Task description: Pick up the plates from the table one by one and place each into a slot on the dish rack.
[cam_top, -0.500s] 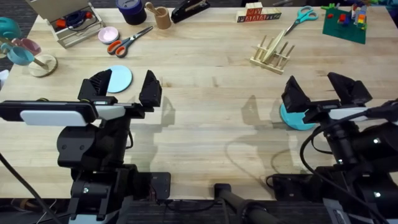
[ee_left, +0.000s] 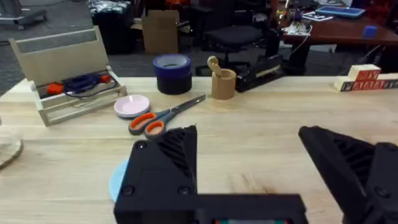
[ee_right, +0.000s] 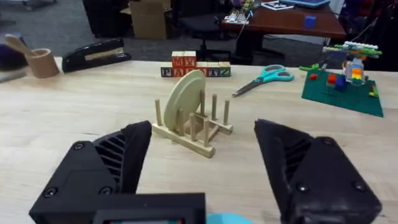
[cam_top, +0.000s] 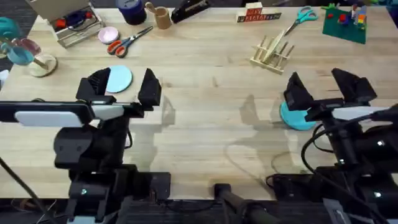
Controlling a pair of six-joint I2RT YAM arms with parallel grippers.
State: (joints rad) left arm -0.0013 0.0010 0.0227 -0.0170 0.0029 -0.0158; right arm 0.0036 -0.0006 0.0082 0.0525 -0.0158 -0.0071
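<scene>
A pale sky-blue plate (cam_top: 119, 79) lies flat on the table (cam_top: 205, 118) at the left, and my left gripper (cam_top: 121, 90) hovers open over its near edge. In the left wrist view a sliver of this plate (ee_left: 117, 180) shows beside one of the fingers (ee_left: 163, 167). The teal plate (cam_top: 297, 118) lies at the right, partly under my open right gripper (cam_top: 324, 93); its edge (ee_right: 233, 218) peeks out low between the fingers. The dish rack (cam_top: 272, 53) stands farther back at the right, and a beige disc (ee_right: 185, 99) stands upright in a slot of the rack (ee_right: 194, 132).
Along the far edge lie orange scissors (cam_top: 128, 41), a pink disc (cam_top: 109, 34), a wooden box (cam_top: 68, 25), a blue tape roll (cam_top: 130, 9), a wooden cup (cam_top: 162, 17), a stapler (cam_top: 189, 9), lettered blocks (cam_top: 257, 14), teal scissors (cam_top: 301, 17) and a green brick plate (cam_top: 345, 26).
Both grippers have shifted only slightly; both have risen a little. The plates have not moved.
</scene>
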